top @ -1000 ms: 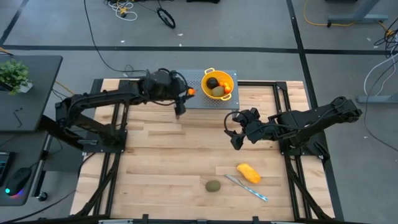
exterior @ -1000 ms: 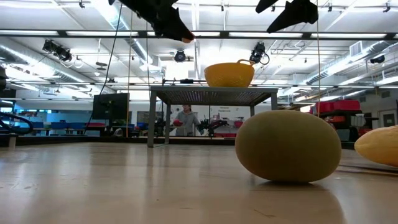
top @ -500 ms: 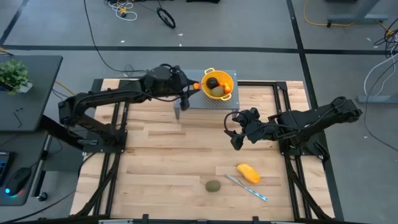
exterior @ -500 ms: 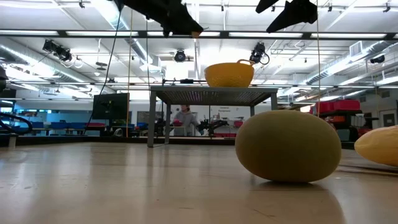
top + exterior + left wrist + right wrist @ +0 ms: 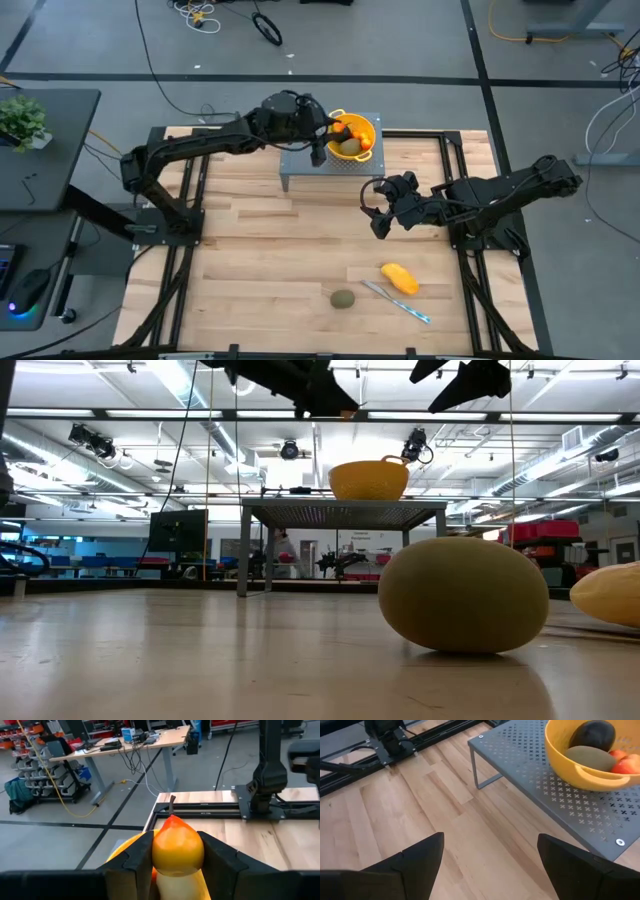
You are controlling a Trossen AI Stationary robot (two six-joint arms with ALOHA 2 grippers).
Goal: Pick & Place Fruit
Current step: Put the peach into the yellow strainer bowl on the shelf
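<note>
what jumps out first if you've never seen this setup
The left end effector, shut on a small orange pear-shaped toy fruit, hangs at the rim of the yellow perforated colander on the grey mesh stand. On the wooden table lie an olive-green oval fruit and a yellow-orange oblong fruit.

Left tool (image 5: 322, 136) clamped; right tool (image 5: 376, 209) spread wide.

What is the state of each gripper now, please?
Left gripper: closed on an orange-yellow pear, at the yellow colander.
Right gripper: open, empty.
</note>
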